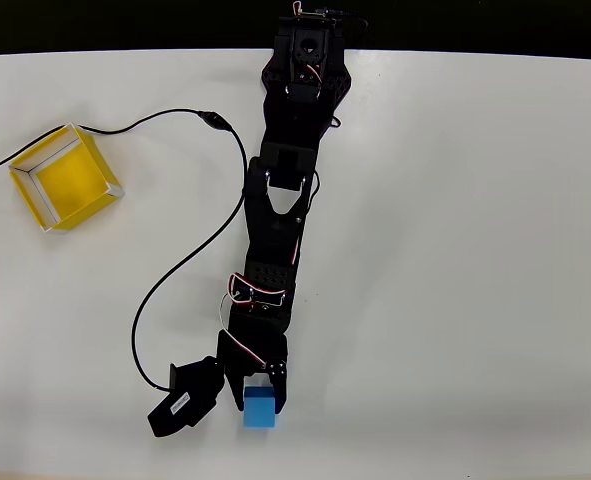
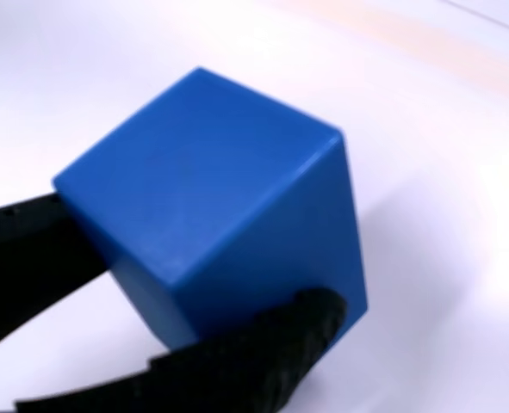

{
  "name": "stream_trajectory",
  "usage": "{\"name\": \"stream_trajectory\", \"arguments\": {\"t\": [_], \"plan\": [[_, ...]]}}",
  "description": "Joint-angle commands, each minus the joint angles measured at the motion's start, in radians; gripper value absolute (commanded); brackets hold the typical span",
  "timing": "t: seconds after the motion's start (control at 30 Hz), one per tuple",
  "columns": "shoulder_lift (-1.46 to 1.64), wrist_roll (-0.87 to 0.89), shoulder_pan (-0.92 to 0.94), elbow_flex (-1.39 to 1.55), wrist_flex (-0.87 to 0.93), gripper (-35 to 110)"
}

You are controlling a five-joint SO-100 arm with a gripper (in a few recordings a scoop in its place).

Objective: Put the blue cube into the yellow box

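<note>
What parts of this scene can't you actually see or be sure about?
- Small bright blue cube, wrist view: its underside is hidden, so lifted or resting is unclear.
- Shallow yellow box, overhead view: its near walls hide part of the floor.

Bright white table (image 1: 475,250), black strip beyond its far edge.

A lab-like bench: bare white table (image 1: 475,250), black backdrop, loose black cable (image 1: 175,270).

White table (image 1: 475,250): yellow box (image 1: 67,177), cable (image 1: 175,270).
</note>
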Motion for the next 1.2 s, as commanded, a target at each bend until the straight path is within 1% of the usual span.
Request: {"name": "stream_trajectory", "arguments": {"t": [0.0, 0.3, 0.43, 0.6, 0.67, 0.9, 1.17], "plan": [[0.413, -0.002, 0.081, 0.077, 0.011, 10], [0.75, -0.009, 0.272, 0.331, 0.054, 10], [0.902, -0.008, 0.405, 0.431, 0.094, 10], [1.034, -0.014, 0.586, 0.541, 0.103, 10], [1.065, -0.012, 0.653, 0.578, 0.114, 10], [1.083, -0.02, 0.851, 0.666, 0.066, 10], [1.052, 0.011, 1.008, 0.675, 0.038, 10]]}}
